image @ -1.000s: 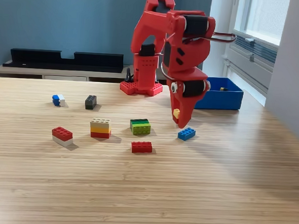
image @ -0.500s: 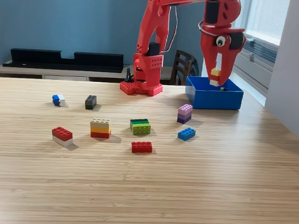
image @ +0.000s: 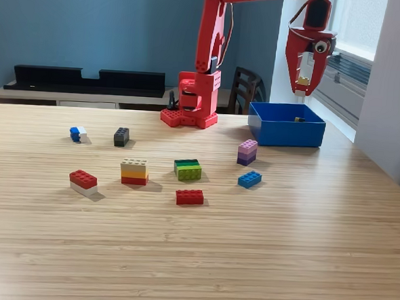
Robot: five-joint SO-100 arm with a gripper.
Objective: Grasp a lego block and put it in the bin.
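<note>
The red arm reaches high over the far right of the worktop (image: 301,265), and its pincer (image: 303,85) hangs directly above the blue bin (image: 286,133), clenched on a small yellow-and-white lego block (image: 303,81) held between the jaws, well clear of the bin's rim. The bin sits on the worktop at the exterior view's right, just to the right of the arm's base; a small dark-and-yellow piece seems to lie inside it, too small to make out. The held block looks light, rigid and smooth-sided, so it should fall cleanly once let go, though hard plastic may bounce against the low walls. Such a block is best gripped across two flat opposite sides, not on the studs. Others wait on the worktop: a purple stack (image: 247,152), a blue block (image: 250,179), a green stack (image: 187,169), a red block (image: 189,197) and more to the left. No brand, label or writing can be read anywhere.
</note>
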